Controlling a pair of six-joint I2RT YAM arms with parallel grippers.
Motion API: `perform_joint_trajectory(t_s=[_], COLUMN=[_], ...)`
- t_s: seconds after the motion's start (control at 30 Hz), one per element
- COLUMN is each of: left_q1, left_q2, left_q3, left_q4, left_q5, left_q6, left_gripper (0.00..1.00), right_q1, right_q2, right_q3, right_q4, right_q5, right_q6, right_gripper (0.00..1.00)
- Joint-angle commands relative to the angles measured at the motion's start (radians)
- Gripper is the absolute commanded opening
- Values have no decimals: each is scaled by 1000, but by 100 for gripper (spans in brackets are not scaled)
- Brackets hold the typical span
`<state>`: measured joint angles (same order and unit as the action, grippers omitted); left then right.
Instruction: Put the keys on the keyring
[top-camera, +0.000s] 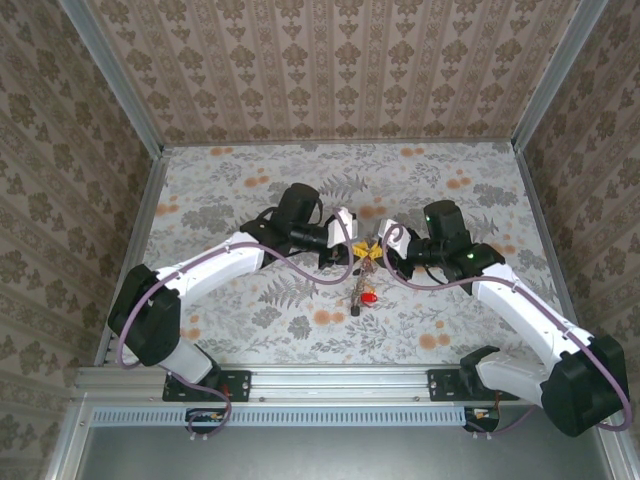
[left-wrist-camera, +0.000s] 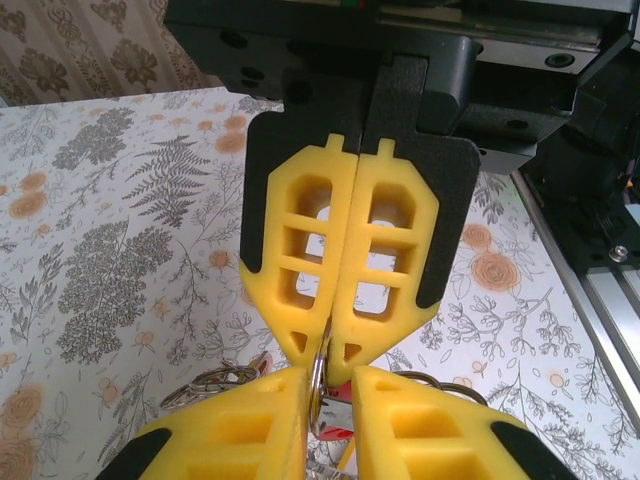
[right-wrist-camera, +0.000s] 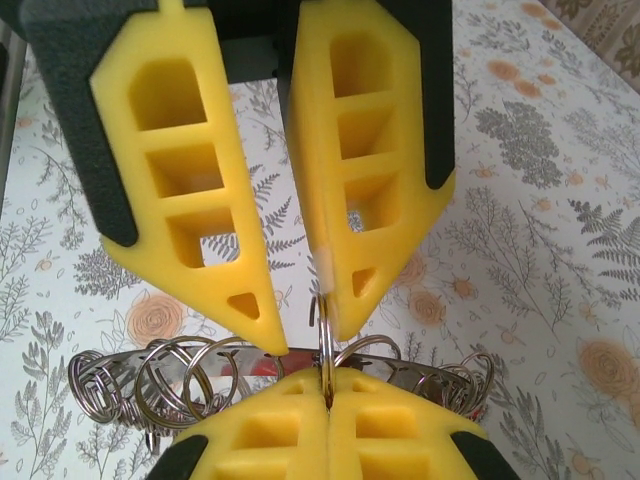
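Two end effectors meet over the bench (top-camera: 230, 190): right end effector (right-wrist-camera: 327, 385) clenched on a thin metal ring (right-wrist-camera: 325, 345), left end effector (right-wrist-camera: 305, 338) slightly parted; keyring (right-wrist-camera: 120, 358) and red keys (top-camera: 368, 297) bunch underneath, threading seemingly unfinished.

The right tool (right-wrist-camera: 327, 385) sits at the lower edge, its yellow fingers pressed together on a thin metal ring (right-wrist-camera: 326, 345) that stands edge-on. Above it the left tool (right-wrist-camera: 308, 338) points down with a narrow gap between its fingers, and the ring rises into that gap. Behind them the grey keyring (right-wrist-camera: 105, 360), hung with wire loops (right-wrist-camera: 180, 385), hangs above the floral bench (right-wrist-camera: 540, 260).
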<state>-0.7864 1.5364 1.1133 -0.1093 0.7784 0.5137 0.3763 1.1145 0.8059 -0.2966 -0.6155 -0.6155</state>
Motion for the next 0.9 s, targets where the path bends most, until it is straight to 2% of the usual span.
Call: perform_joint_trajectory(t_s=[0.0, 0.43, 0.53, 0.67, 0.87], left_q1=[-14, -25, -27, -28, -8], left_q2=[5, 28, 32, 34, 10], left_q3=[50, 76, 81, 86, 33], left_q4=[-90, -128, -134, -137, -3], left_q5=[-18, -34, -41, -42, 12], left_q6=[67, 88, 90, 94, 12], left_gripper=[18, 18, 13, 0, 0], right_q1=[9, 23, 24, 25, 21], right_q2=[-1, -13, -15, -21, -53], right_q3=[49, 59, 57, 58, 5], right_q4=[-39, -33, -33, -31, 45], right_q5=[25, 28, 31, 32, 62], right_q6=[-50, -49, -49, -47, -15], right_gripper=[4, 4, 4, 4, 10])
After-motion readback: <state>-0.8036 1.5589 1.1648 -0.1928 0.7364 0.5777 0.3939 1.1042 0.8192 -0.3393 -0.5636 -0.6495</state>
